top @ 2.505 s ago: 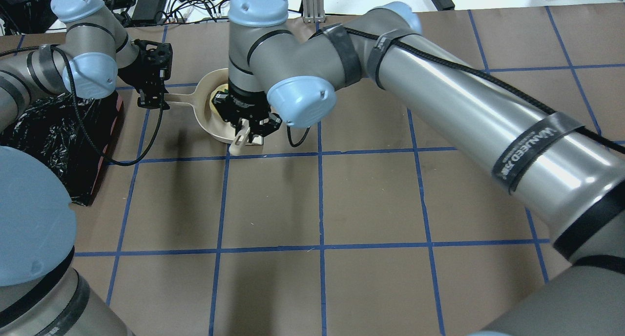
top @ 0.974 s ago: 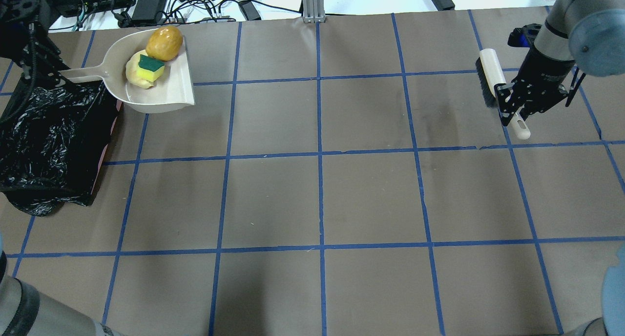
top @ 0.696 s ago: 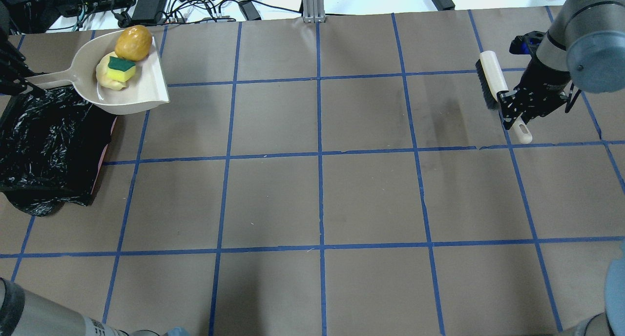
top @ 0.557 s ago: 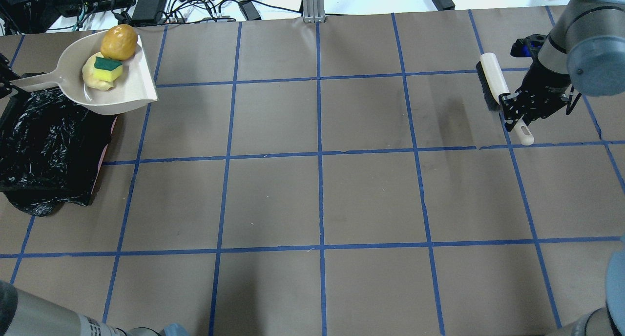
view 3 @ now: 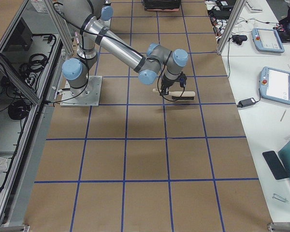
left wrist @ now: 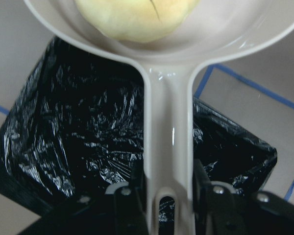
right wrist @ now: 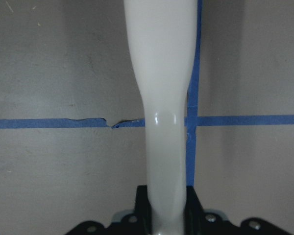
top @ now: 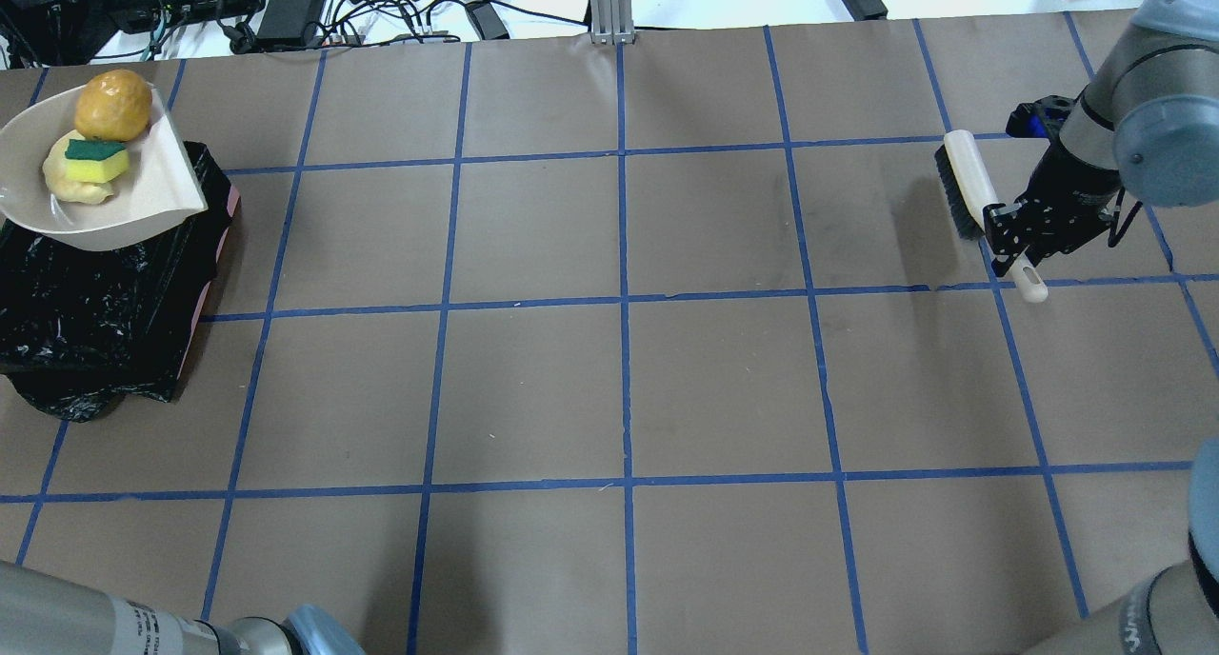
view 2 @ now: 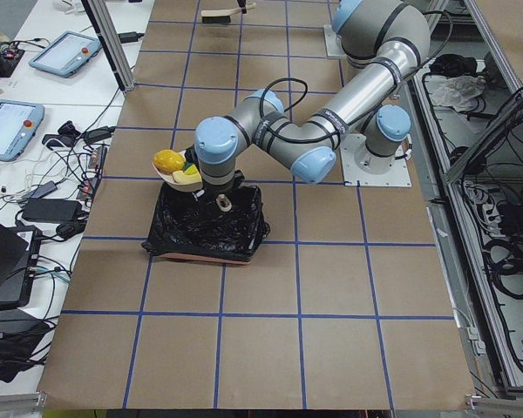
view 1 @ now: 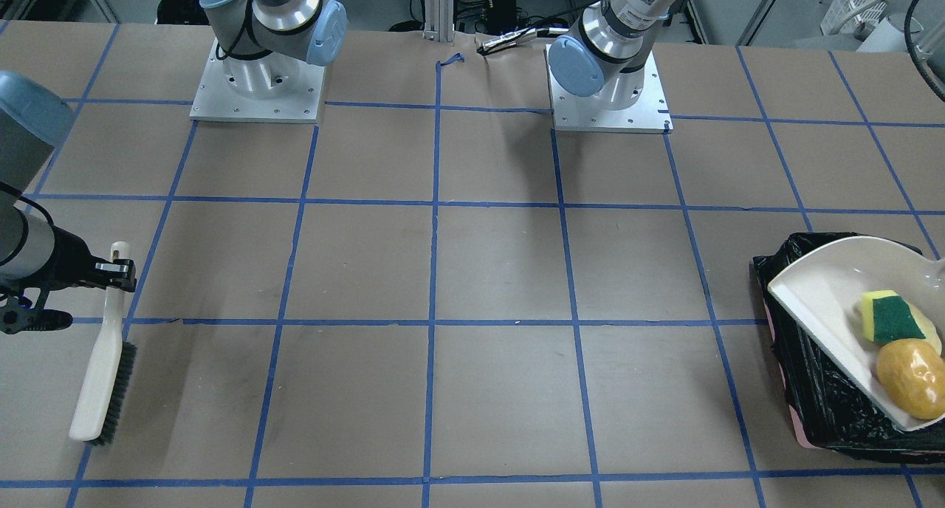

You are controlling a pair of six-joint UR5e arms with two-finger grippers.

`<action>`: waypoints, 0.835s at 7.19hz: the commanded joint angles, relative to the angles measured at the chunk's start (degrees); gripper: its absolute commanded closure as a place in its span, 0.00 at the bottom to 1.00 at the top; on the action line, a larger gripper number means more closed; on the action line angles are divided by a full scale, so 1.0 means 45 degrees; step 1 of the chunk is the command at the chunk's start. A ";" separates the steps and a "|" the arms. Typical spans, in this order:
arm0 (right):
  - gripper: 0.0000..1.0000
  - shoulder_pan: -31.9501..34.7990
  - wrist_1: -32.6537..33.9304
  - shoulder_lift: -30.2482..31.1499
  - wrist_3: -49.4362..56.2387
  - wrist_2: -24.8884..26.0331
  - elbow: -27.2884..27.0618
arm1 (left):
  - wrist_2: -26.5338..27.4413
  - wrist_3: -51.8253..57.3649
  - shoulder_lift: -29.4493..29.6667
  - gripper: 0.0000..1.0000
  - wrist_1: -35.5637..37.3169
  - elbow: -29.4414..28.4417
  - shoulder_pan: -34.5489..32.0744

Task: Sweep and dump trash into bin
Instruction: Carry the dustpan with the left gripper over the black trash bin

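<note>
I judge we are at the dump step. The dustpan (top: 157, 193) hangs over the bin (top: 95, 303), roughly level, with all three bits of trash in it: the potato-like lump (top: 113, 105), the sponge piece (top: 95, 158) and the pale slice (top: 71, 187) beneath it. Nothing has gone into the black liner yet.

The pan's open lip sits near the bin's pink-edged side, so I would bring it further over the opening before tipping. Otherwise the round lump may roll out onto the worktop (top: 629, 388).

The left pincer (left wrist: 169, 193) is clamped on the dustpan's handle, a finger pressed to each side. The right pincer (top: 1014, 246), well apart across the worktop, is closed on the handle of the brush (top: 967, 193), bristles low over the bare taped worktop.
</note>
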State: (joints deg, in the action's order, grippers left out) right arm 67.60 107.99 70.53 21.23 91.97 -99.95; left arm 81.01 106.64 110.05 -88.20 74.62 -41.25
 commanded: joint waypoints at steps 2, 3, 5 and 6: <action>1.00 -0.0022 0.0299 -0.0224 0.0087 0.0088 -0.0016 | 0.0416 0.2250 0.0368 0.92 -0.0342 -0.0936 0.1566; 1.00 -0.0022 0.0300 -0.0282 0.0106 0.0089 -0.0016 | 0.1074 0.2858 0.0389 0.94 -0.0380 -0.0937 0.1608; 1.00 -0.0022 0.0319 -0.0322 0.0106 0.0088 -0.0016 | 0.2013 0.4575 0.0505 0.96 -0.0167 -0.0937 0.1589; 1.00 -0.0022 0.0319 -0.0322 0.0106 0.0089 -0.0016 | 0.2308 0.4911 0.0506 0.97 0.0009 -0.0937 0.1589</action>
State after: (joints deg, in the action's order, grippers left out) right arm 67.50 109.39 69.16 21.70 92.35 -100.02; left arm 89.27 125.79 112.19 -89.00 70.42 -34.13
